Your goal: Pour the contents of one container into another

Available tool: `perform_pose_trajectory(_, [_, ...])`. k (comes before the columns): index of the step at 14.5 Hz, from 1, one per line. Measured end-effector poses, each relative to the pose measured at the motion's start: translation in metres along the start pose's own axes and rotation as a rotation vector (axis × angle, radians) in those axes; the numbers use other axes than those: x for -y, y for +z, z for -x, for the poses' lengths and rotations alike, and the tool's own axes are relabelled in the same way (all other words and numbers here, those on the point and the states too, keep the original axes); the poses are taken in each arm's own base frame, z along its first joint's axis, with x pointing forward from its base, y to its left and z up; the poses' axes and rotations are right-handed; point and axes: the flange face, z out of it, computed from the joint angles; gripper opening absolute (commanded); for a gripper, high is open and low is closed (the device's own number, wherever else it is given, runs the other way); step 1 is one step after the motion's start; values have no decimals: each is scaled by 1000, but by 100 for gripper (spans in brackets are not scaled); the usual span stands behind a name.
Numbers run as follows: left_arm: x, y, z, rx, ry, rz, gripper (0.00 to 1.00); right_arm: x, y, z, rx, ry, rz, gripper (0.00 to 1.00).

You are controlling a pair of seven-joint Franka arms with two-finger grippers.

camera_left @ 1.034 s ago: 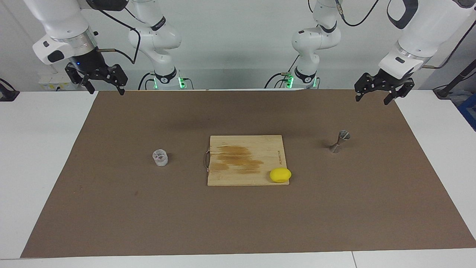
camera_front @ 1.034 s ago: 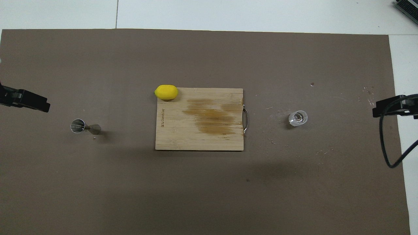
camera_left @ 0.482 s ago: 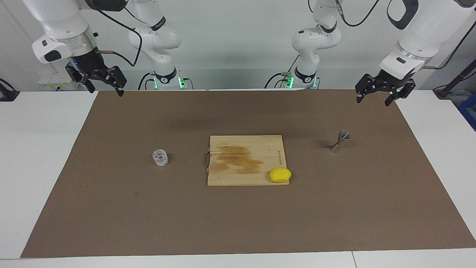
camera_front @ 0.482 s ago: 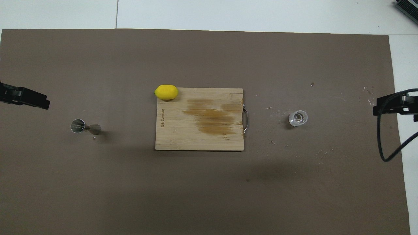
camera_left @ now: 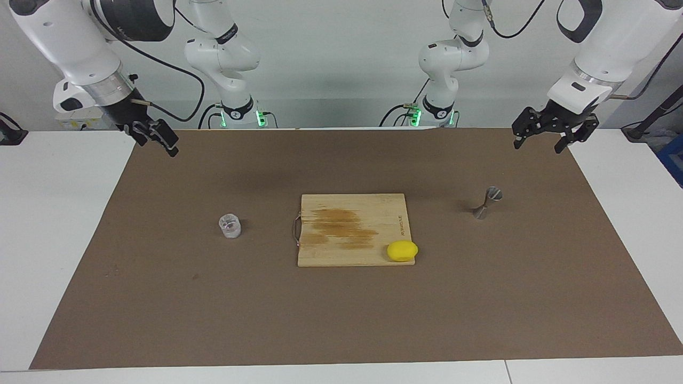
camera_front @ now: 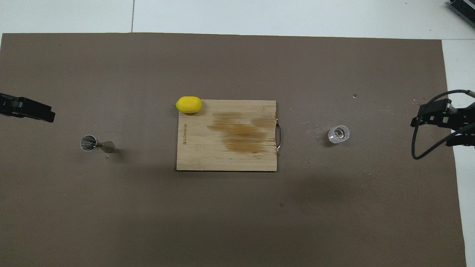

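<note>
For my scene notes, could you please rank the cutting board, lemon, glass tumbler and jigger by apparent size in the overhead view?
1. Cutting board, by far the largest.
2. Lemon.
3. Jigger and glass tumbler: too alike to rank; the jigger looks longer only because the camera sees its side aslant.

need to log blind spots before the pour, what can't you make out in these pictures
- Contents of the small clear faceted glass tumbler: too small in both views to tell any liquid or its level.
- Grey metal hourglass-shaped jigger: inside of its cup too small to read.
- Left gripper: overhead view's edge cuts it off.
- Right gripper: fingers overlap in the facing view; its own cable and the frame edge partly hide it overhead.
</note>
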Motion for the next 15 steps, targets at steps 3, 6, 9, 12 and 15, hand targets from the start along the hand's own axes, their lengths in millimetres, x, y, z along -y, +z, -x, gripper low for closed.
perform_pose_trajectory(3, [-3, 1, 0, 1, 5, 0, 100, -11, 35, -10, 49, 171, -129, 100])
perform_pose_trajectory(6, [-3, 2, 0, 4, 5, 1, 100, -28, 50, -20, 94, 399, -244, 100])
perform_pose_trajectory(9, [-5, 2, 0, 5, 9, 1, 100, -44, 70, -26, 163, 620, -280, 100])
perform_pose_trajectory(12, [-11, 3, -1, 4, 21, 24, 100, -44, 115, -36, 277, 723, -284, 100])
perform_pose_trajectory(15, [25, 17, 8, -35, 95, 175, 100, -45, 155, -48, 394, 802, -327, 100])
